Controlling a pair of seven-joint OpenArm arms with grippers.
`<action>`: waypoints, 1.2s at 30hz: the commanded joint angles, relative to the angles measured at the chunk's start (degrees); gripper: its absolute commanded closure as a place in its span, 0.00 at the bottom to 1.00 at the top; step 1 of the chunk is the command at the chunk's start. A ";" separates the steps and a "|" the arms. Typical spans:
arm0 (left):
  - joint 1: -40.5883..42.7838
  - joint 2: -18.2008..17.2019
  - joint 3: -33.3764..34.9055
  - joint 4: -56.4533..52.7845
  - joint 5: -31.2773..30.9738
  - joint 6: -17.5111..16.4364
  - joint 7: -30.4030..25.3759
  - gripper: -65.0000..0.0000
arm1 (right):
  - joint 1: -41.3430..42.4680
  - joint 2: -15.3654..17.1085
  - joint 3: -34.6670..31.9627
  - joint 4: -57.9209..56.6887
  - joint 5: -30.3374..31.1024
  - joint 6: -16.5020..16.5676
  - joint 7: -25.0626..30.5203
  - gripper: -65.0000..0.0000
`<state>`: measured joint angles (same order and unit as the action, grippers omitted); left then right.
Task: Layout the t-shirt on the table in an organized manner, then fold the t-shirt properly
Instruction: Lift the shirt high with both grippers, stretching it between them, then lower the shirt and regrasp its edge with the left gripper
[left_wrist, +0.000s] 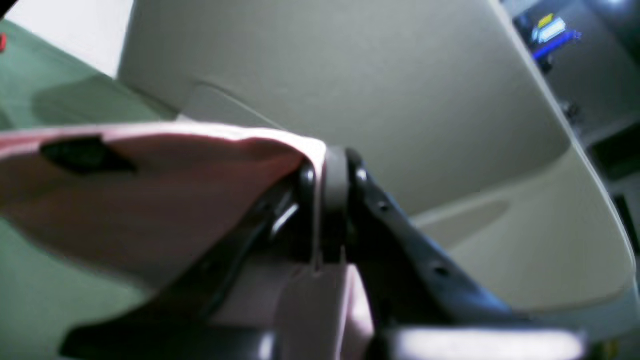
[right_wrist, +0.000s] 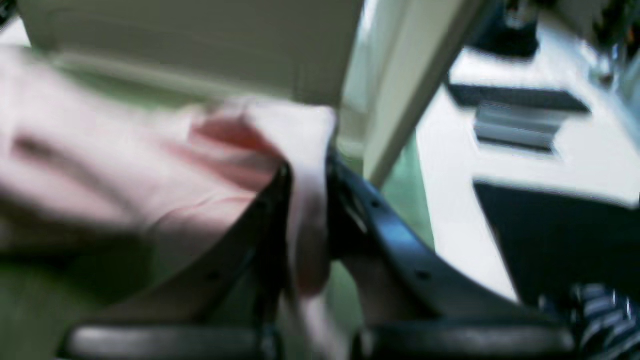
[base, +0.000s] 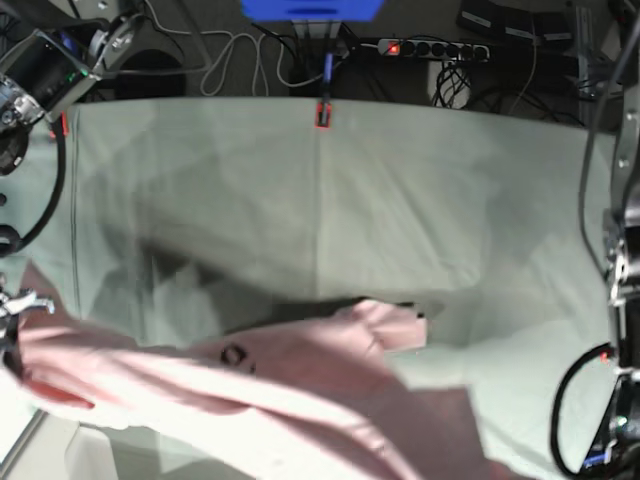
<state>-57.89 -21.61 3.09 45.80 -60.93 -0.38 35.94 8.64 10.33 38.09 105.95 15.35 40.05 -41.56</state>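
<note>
**Pink t-shirt held off the table by both grippers**

Plainly, in the left wrist view, the left gripper (left_wrist: 322, 200) is seen clenched on a hem edge of the t-shirt (left_wrist: 150, 210), the thin pink cloth being pinched between the two dark fingers (left_wrist: 400, 225). From the pinch the fabric is spread out toward nine o'clock, and a dark mark, probably part of the lettering, is shown on it near the upper left. Beyond the cloth, the pale grey-green table (left_wrist: 60, 85) is glimpsed toward ten o'clock.

In the right wrist view, much blurred, the right gripper (right_wrist: 307, 200) is likewise closed tight on a bunched fold of the pink shirt, which is drawn away toward nine o'clock in soft creases. A strip of green table cover is seen behind it toward twelve o'clock.

In the base view, the shirt is stretched as a long band across the near part of the frame, from about nine o'clock at the left edge down toward five o'clock. A sleeve or corner is raised near the centre, and a small black mark is seen on the cloth left of centre. A shadow is cast on the table covering behind the shirt. Farther off, at twelve o'clock, a red clamp (base: 322, 114) is fixed to the far table edge, and a power strip (base: 435, 48) with cables is laid beyond it.
</note>
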 joint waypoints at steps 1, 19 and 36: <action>-1.76 0.55 -0.06 -1.19 -0.66 -0.01 -0.12 1.00 | -0.42 0.00 0.11 0.73 1.22 -0.05 1.69 1.00; 14.33 -5.08 -15.09 15.96 -1.18 -0.01 3.92 0.98 | -7.99 -0.61 0.20 1.35 1.39 -0.05 9.43 1.00; 12.31 0.64 4.16 -11.82 -1.10 0.07 -16.47 0.79 | -8.42 -2.02 -1.56 -8.15 1.30 -0.05 9.43 1.00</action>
<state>-43.13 -20.45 7.44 32.69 -60.75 0.47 20.71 -0.73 7.40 36.34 96.75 15.38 40.05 -34.11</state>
